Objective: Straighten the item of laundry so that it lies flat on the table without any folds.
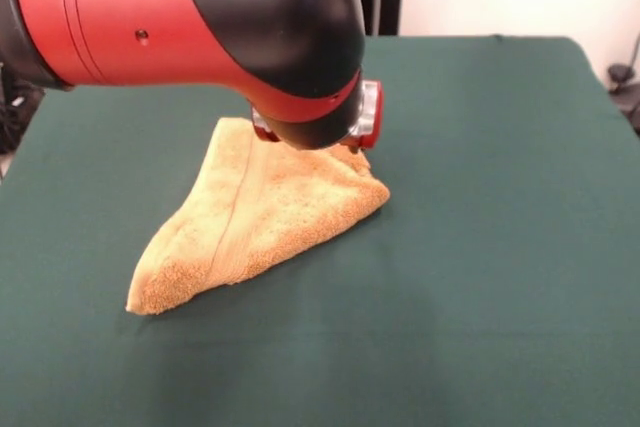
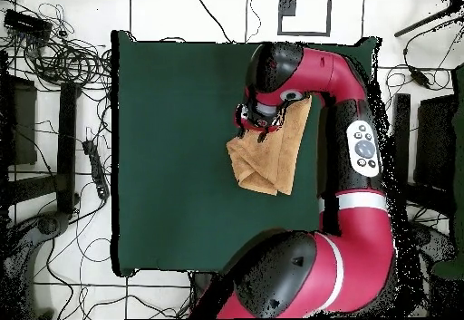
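- Currently, the towel [image 1: 250, 222] lies on the bench [image 1: 480, 247], folded over on itself into a rough triangle; it is not flat.
- Front view: the broad end of the towel sits directly beneath the arm's head; the cloth narrows toward a rounded point nearer the camera and to the picture's left; a flat woven band runs lengthwise down the upper layer as a visible ridge.
- Front view: one corner of the fold projects to the picture's right, just below the red fitting at the arm's wrist; the layered edges are visible along the lower right side of the towel.
- Overhead view: the towel [image 2: 272, 153] lies on the green bench cloth [image 2: 172, 153], right of centre in that picture, partly under the arm; its layers overlap and are offset, with one edge running close to the arm's forearm link.
- Arm [image 1: 200, 17]: the red and black head hangs low over the towel's broad end and hides that part of the cloth in the front view.
- Gripper [image 2: 252, 121]: positioned at the towel's upper corner in the overhead view; the arm's housing covers the jaws in the front view, but the overhead view shows them; the jaws are wide open, not closed on the cloth.
- Contact between gripper and towel cannot be confirmed from either view.
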`<state>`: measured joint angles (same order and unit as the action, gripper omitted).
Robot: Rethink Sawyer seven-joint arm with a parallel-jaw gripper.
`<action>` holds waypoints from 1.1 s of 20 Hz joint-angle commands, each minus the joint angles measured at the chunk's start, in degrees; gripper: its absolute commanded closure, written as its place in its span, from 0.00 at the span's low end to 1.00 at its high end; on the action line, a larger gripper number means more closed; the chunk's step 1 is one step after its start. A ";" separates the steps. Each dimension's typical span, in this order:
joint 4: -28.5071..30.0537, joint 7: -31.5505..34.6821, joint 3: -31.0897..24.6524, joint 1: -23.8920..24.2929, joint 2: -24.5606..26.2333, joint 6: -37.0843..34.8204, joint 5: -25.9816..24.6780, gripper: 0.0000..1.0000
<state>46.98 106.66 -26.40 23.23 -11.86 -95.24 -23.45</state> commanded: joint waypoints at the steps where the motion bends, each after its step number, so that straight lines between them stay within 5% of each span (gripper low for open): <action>1: -1.85 -11.69 -4.67 -3.05 7.00 9.06 -1.59 0.00; 10: -8.63 -15.56 -4.79 -4.14 17.37 22.36 -5.94 0.00; 22: -5.21 -14.22 -1.45 -4.99 19.69 29.33 -7.95 0.00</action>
<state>37.12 106.68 -26.41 21.34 -2.64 -83.94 -25.42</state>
